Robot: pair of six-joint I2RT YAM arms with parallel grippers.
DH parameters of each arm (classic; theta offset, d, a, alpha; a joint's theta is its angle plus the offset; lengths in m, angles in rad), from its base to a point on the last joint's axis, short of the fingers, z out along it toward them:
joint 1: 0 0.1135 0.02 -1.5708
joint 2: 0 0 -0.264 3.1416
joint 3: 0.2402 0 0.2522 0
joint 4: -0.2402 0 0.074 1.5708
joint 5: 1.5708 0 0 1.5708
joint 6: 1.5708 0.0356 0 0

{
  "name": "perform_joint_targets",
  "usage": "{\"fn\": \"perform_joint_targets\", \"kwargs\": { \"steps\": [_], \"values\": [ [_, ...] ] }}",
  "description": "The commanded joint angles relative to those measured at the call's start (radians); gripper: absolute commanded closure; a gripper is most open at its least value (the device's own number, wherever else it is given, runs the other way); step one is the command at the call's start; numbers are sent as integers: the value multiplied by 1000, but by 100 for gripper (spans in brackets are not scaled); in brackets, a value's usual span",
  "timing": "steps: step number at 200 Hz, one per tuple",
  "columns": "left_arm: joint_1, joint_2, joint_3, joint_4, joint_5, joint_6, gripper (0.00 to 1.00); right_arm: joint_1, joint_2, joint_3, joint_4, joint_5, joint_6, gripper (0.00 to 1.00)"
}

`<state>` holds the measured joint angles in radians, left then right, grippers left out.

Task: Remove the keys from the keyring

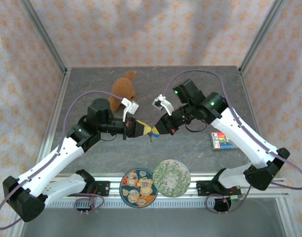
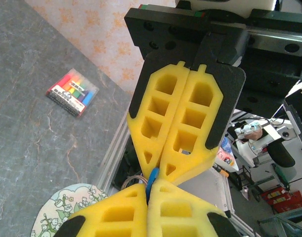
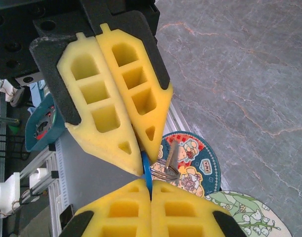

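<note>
Grey table [image 1: 200, 84], both arms reach in from the near edge. Left arm [image 1: 57, 158] and right arm [image 1: 244, 133] angle toward each other and meet nose to nose over mid-table.

Clutter: a brown plush toy [image 1: 123, 89] sits behind the meeting point. Two round plates lie at the near edge, the cartoon plate [image 1: 138, 187] touching the floral plate [image 1: 171, 177] on its right. A marker pack [image 1: 222, 140] lies flat under the right arm, well apart from the work.

Left gripper [image 3: 141, 158]: yellow foam fingers pressed together, no gap along the seam. The tips pinch one end of the blue tab [image 3: 147, 170].

Right gripper [image 2: 159, 168]: same, fingers fully together, tips clamped on the other end of that tab. The two sets of tips are almost touching, with just the strip of blue between them.

The keyring [image 3: 163, 170] is up in the air, off the tabletop. Its wire loops hang just beside the pinch, outside both jaws. In the right wrist view it sits in front of the cartoon plate.

One metal key [image 3: 171, 152] is on the ring, tilted and angling up from the loops. Neither gripper touches it. I can't tell how many keys there are in all.
</note>
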<state>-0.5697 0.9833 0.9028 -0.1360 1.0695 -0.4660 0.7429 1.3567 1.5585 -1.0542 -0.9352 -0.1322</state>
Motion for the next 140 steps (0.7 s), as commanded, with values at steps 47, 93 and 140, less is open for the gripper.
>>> {"fn": "perform_joint_targets", "kwargs": {
  "steps": [47, 93, 140],
  "values": [
    [-12, -75, -39, 163, -143, -47, 100, -63, -88, -62, 166, 59, 91, 58],
    [-10, -76, -59, 221, -333, -123, 100, -73, -278, -258, 478, 274, 259, 38],
    [-10, -57, -46, 266, -497, -200, 100, -73, -508, -577, 834, 605, 396, 21]
  ]
}}
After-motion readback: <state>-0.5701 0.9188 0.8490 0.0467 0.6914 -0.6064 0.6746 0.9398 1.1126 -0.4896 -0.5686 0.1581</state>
